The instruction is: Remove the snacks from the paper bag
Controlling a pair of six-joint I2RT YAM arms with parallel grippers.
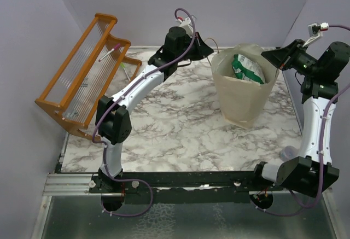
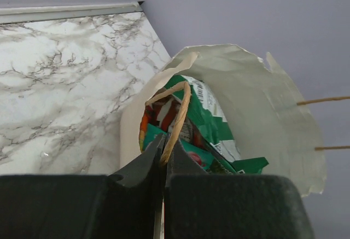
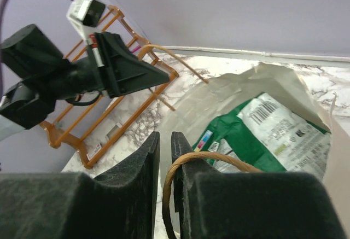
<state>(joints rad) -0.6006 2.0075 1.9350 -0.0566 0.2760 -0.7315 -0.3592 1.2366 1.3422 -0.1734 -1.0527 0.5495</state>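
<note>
Bag (image 1: 243,94) upright on surface (image 1: 175,127), far right of centre; green packet (image 3: 273,132) inside, nothing out yet; left fingers (image 2: 145,165) pinch left cord (image 2: 179,113); right fingers (image 3: 143,157) nearly together by right cord (image 3: 219,157), grip unclear; spread cords gently, widen mouth, avoid tipping bag.

Bag (image 1: 244,99) mouth gapes upward between left gripper (image 2: 163,143) and right gripper (image 3: 165,138) pinching its handles (image 2: 180,108); rack (image 1: 82,75) stands well apart.
</note>
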